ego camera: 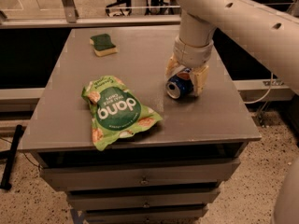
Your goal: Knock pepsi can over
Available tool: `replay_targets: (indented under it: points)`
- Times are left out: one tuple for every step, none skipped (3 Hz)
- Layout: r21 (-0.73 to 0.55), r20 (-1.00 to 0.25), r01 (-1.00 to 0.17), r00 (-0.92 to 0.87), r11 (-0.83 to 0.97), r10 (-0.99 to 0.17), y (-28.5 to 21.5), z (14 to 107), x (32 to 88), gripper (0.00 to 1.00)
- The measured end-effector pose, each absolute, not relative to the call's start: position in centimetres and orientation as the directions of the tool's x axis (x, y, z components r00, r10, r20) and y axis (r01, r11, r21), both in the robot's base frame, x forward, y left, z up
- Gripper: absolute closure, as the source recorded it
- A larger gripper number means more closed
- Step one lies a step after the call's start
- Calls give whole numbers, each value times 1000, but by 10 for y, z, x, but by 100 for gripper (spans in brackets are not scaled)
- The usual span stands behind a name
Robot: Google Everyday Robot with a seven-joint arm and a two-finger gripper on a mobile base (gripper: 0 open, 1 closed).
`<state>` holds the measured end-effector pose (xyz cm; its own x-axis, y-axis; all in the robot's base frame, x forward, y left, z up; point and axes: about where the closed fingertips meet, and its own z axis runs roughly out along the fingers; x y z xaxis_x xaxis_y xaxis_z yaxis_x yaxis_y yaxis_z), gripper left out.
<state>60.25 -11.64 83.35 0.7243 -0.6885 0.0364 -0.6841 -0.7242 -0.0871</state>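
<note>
Camera view, my listing: gripper (185,77) low over the table (210,120), fingers spread astride the pepsi can (177,88), lying on its side between them. Green chip bag (117,108) to its left; sponge (103,44) beyond, further left.

The gripper (185,80) hangs over the pepsi can (174,89) lying sideways on the table (140,55).

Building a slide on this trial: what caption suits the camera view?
Gripper at the tipped pepsi can on the grey table, near a green chip bag and sponge.
</note>
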Motion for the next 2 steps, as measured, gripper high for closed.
replay_targets:
  points:
    - [-81,47,-669,738,-739,-673,-117,834,604,0]
    - [-89,40,-677,730,-730,-682,-118,835,607,0]
